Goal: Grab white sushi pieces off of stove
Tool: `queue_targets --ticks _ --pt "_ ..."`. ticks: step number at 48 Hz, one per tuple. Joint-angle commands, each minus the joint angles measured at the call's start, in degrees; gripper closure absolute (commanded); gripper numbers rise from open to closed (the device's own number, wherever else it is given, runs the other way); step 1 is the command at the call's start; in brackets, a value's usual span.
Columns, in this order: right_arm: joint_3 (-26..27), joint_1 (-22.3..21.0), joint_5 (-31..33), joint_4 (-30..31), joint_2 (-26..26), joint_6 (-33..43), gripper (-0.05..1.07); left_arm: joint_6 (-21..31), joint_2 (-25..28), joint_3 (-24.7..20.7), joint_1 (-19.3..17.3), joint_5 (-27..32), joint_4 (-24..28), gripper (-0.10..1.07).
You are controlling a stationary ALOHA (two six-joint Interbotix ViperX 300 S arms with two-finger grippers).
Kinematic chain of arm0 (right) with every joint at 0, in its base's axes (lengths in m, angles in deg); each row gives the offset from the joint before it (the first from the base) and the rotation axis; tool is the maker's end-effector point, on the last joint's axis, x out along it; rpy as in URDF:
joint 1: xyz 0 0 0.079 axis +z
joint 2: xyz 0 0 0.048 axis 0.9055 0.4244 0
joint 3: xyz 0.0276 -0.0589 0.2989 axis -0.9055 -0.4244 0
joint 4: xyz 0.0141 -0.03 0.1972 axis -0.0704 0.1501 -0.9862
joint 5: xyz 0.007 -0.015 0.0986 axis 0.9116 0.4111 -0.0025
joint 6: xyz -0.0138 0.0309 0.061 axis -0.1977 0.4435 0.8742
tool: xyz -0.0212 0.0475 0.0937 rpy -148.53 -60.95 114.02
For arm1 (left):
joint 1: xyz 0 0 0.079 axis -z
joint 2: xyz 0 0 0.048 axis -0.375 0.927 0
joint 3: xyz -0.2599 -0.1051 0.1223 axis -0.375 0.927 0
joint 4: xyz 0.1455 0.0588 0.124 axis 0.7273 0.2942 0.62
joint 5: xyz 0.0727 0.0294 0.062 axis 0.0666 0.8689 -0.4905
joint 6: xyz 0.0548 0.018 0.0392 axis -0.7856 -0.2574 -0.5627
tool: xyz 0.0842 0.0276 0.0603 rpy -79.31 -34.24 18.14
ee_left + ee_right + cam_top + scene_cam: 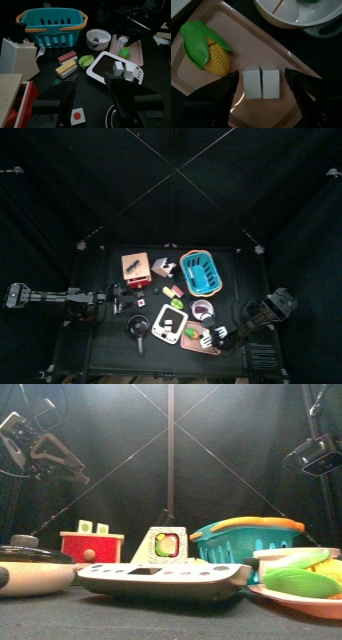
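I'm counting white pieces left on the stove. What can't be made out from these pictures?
- Front view: the stove is seen edge-on, so its top is hidden.
- Top view: whatever lies on the stove is too small to count.
- Left wrist view: the left gripper hides the stove's near corner.
- Right wrist view: only a corner of the stove in view; bowl cut off by the edge.

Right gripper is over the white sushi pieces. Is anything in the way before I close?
Nothing visible. The two white sushi pieces lie side by side on the pinkish tray, in the gap between the open jaws of the right gripper. The corn lies beside them, clear of that gap.
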State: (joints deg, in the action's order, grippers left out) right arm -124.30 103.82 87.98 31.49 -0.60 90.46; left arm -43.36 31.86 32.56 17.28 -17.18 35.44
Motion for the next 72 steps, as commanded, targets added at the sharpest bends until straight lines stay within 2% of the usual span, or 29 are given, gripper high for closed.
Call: queue_targets --ticks 1,9,17,22,27,31,37,48,53,64,72 --pt "1.3 0.0 0.2 1.0 -2.5 -0.1 0.01 -0.1 0.0 -0.7 -0.2 -0.2 0.2 0.14" --pt "1.8 -0.2 0.2 4.3 -4.6 -0.2 0.01 -0.3 0.0 -0.8 0.2 -0.2 0.4 0.14" --pt "1.8 -0.4 0.2 12.7 -6.9 -0.4 0.01 0.0 0.3 -0.3 1.2 -0.2 0.7 0.14" --pt "1.3 -0.4 -0.3 21.0 -7.6 -0.6 0.01 -0.1 0.6 0.0 4.9 -0.2 0.8 0.13" --pt "0.9 -1.8 -1.8 32.3 -7.4 -0.6 0.01 0.0 1.4 -0.1 8.7 -0.5 0.6 0.13" --pt "0.7 -3.7 -4.3 41.0 -6.9 -0.6 0.01 0.1 2.4 -0.3 11.1 -0.5 0.6 0.14" --pt "0.3 -7.6 -8.5 49.6 -4.9 -0.6 0.01 0.4 5.3 -1.1 13.8 -1.1 0.4 0.14" --pt "1.8 -14.7 -17.6 56.2 0.7 -0.7 0.01 0.3 12.1 -2.8 14.7 -2.2 -3.2 0.14" --pt "2.5 -15.6 -19.5 58.0 1.9 -0.7 0.01 0.3 13.8 -3.2 14.7 -2.3 -4.3 0.14" --pt "5.4 -17.4 -22.8 62.6 3.9 -0.5 0.01 0.3 14.3 -3.3 14.7 -4.2 -4.7 0.14" --pt "7.9 -19.2 -28.1 63.2 5.4 -0.6 0.01 0.3 14.3 -3.1 14.7 -4.4 -4.7 0.14"
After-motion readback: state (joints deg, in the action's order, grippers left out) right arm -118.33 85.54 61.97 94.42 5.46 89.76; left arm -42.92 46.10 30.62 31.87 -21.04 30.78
